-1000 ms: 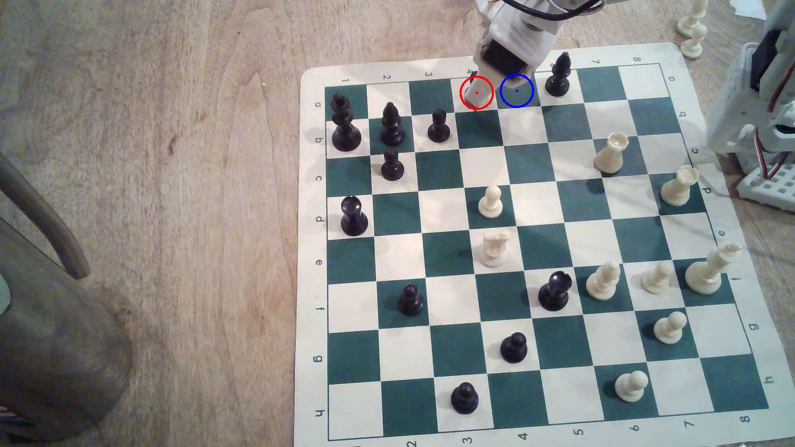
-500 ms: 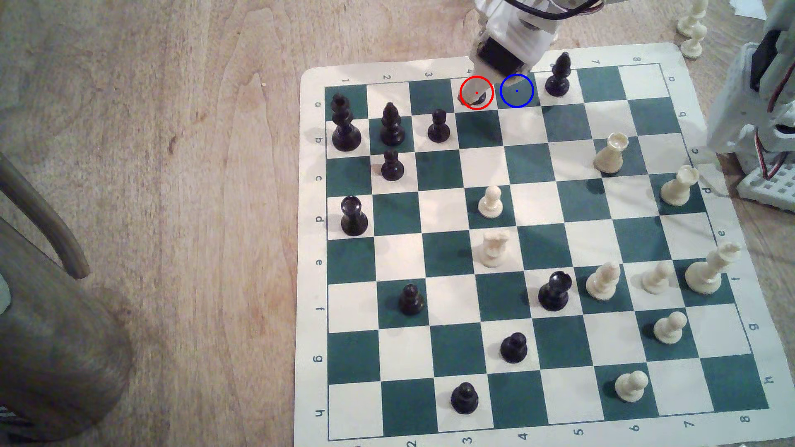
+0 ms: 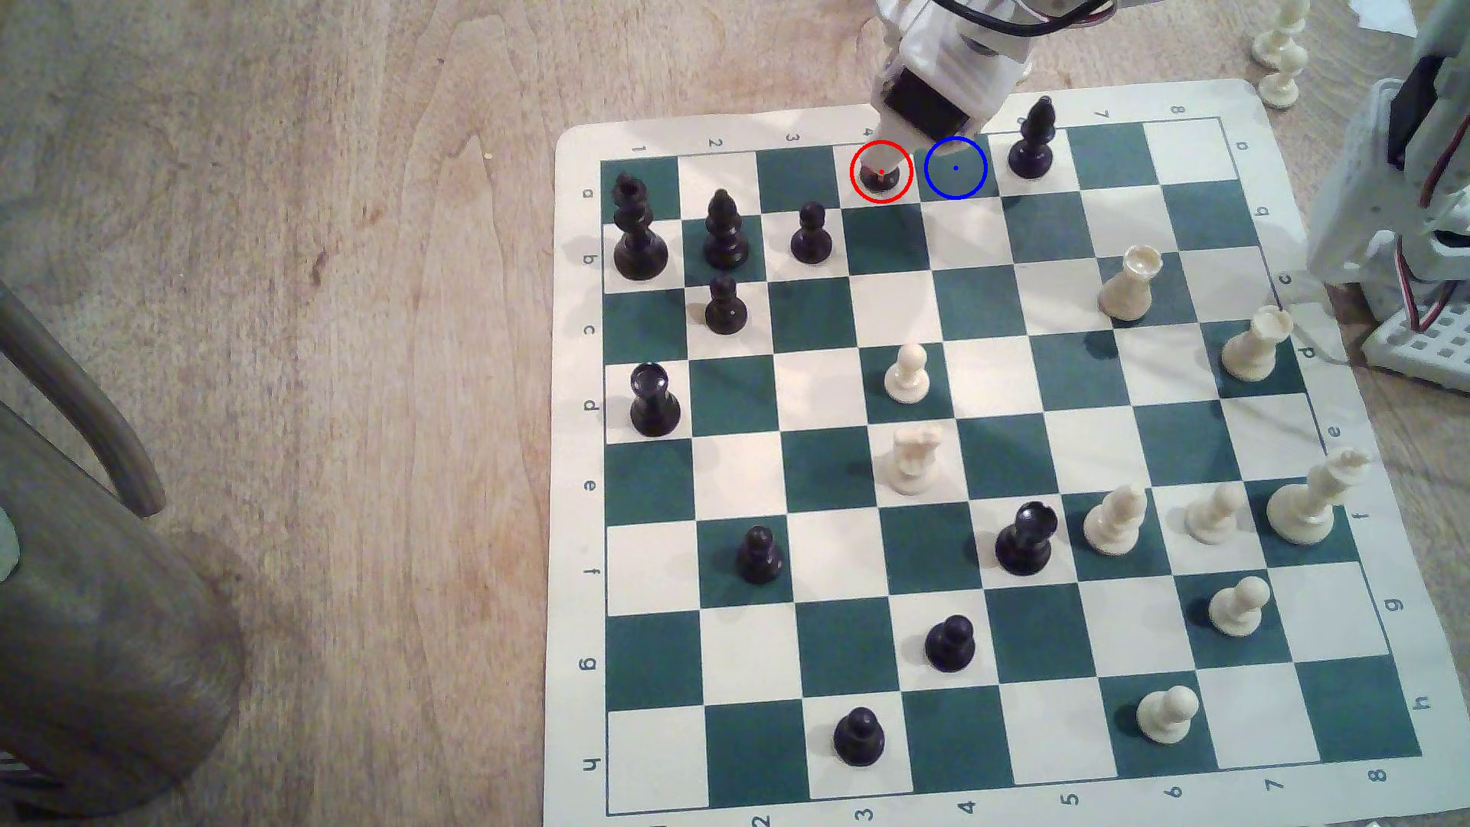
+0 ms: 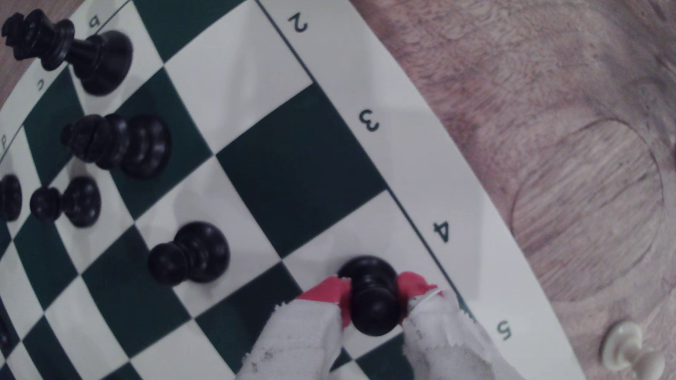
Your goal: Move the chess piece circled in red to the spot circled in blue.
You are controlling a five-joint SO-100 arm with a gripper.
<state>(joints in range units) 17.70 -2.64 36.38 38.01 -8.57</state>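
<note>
The black pawn (image 3: 881, 181) stands on the cream square inside the red ring, at the board's far edge in the exterior view. My gripper (image 3: 881, 165) comes down on it from above and covers its head. In the wrist view the red-tipped, cloth-wrapped fingers (image 4: 325, 292) press against both sides of the pawn (image 4: 373, 296), so the gripper (image 4: 373, 292) is shut on it. Its base still seems to rest on the square. The spot circled in blue (image 3: 955, 168) is the bare dark green square just to the exterior view's right of the pawn.
A tall black bishop (image 3: 1032, 139) stands one square beyond the blue spot. Black pieces (image 3: 811, 232) cluster at the exterior view's left. White pieces stand off the board (image 3: 1279, 56), and the arm's base (image 3: 1416, 199) is at the right edge.
The gripper has drawn back slightly toward the board's far edge, and the pawn's dark base now shows inside the red ring, where the finger covered it before.
</note>
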